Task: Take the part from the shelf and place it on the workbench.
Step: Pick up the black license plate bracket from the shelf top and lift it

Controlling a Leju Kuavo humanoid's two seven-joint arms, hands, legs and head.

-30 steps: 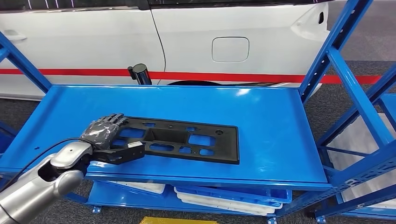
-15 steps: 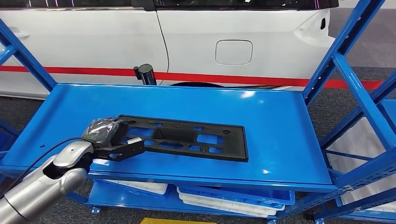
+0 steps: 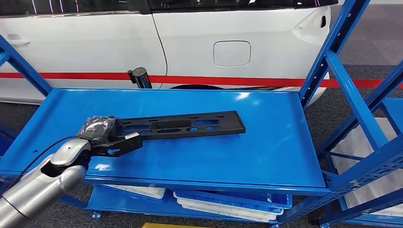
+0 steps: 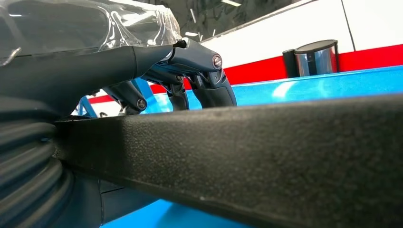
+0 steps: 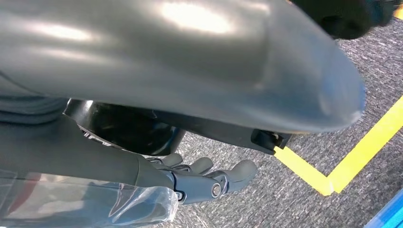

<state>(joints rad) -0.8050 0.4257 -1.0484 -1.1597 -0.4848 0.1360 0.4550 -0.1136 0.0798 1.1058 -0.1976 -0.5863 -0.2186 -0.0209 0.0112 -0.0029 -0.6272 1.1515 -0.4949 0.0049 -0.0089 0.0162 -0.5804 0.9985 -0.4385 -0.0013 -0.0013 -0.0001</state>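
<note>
The left robot hand [image 3: 100, 129] is clamped on the near end of the part [image 3: 183, 126], a long black plastic panel pierced with rectangular cut-outs. In the left wrist view the dark fingers [image 4: 209, 80] curl over the top edge of the grained black bar [image 4: 266, 156] while the thumb side sits beneath, so it reads as a proper wrap-around hold and not a mere press. Gripping at one end makes sense from where the robot stands: that end is nearest its arm, and the panel is too long to take at the middle with one hand.

The part looks tipped up, its flat face turned partly edge-on, and I judge it lifted or at least hinged off the shelf [image 3: 266, 156] at the held end; whether the far end touches the blue deck I cannot tell from here. It lies roughly along the middle of the shelf's top deck, well clear of the blue uprights [image 3: 328, 52]. A one-ended hold leaves the far end free to sag or swing, so the carry to the counter will want care.

The right robot hand [image 5: 204, 180] hangs low over grey carpet with yellow floor tape [image 5: 332, 175], fingers loosely apart, holding nothing.

Behind the shelf stands a white car [image 3: 190, 42] with a red stripe, and white trays [image 3: 223, 202] sit on the lower deck.
</note>
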